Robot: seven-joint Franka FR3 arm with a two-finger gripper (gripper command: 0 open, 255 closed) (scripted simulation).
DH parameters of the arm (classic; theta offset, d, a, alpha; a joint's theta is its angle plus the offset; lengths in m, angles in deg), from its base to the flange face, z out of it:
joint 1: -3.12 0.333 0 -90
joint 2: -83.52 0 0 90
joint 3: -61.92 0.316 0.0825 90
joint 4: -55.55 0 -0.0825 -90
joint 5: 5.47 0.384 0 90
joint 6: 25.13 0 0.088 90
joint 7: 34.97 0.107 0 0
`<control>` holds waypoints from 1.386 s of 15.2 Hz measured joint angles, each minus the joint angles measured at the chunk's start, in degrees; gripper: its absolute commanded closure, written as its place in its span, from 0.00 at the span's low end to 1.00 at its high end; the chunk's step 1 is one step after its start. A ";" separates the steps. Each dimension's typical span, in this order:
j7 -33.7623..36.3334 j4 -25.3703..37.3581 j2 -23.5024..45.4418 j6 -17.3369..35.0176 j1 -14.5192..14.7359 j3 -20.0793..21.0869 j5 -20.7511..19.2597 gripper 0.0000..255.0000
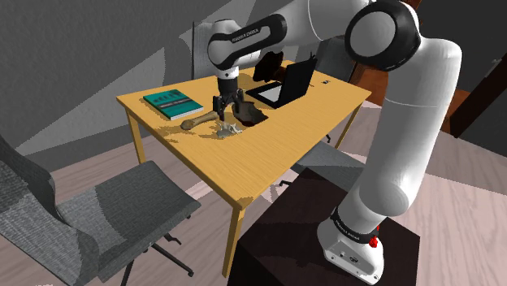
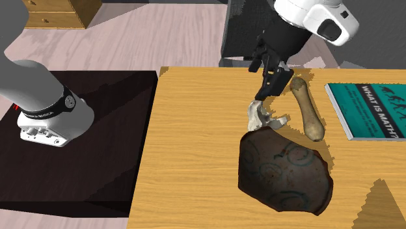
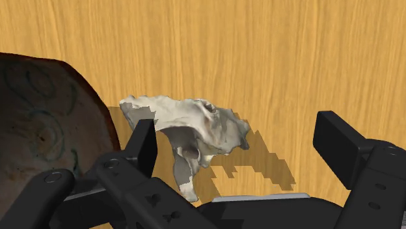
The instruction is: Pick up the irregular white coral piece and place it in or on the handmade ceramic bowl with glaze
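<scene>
The pale, jagged coral piece [image 3: 189, 127] lies on the wooden table, right beside the dark brown bowl [image 3: 39, 136] with faint swirl marks. My gripper [image 3: 241, 140] hangs just above the coral, open, with the fingers [image 3: 144, 143] wide apart and not clasping it. The coral sits nearer one finger than the other. In the second exterior view the gripper [image 2: 268, 88] is over the coral [image 2: 263, 118], and the bowl [image 2: 283, 170] lies just in front of it. In the shoulder view the gripper [image 1: 227, 112] points straight down at the coral [image 1: 230, 129], next to the bowl [image 1: 253, 116].
A tan bone-shaped object [image 2: 307, 107] lies close beside the coral, with a teal book [image 2: 371, 110] beyond it. An open laptop [image 1: 286, 85] stands at the table's far side. A grey office chair [image 1: 97, 211] sits off the table's corner. The dark stand [image 2: 71, 149] adjoins the table.
</scene>
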 measured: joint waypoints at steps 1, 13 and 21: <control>-0.17 2.78 2.59 -0.03 -0.01 0.02 0.02 0.00; -1.50 14.75 16.40 2.62 -0.37 0.08 0.11 0.00; -1.52 14.11 16.70 3.58 -0.40 0.06 0.09 1.00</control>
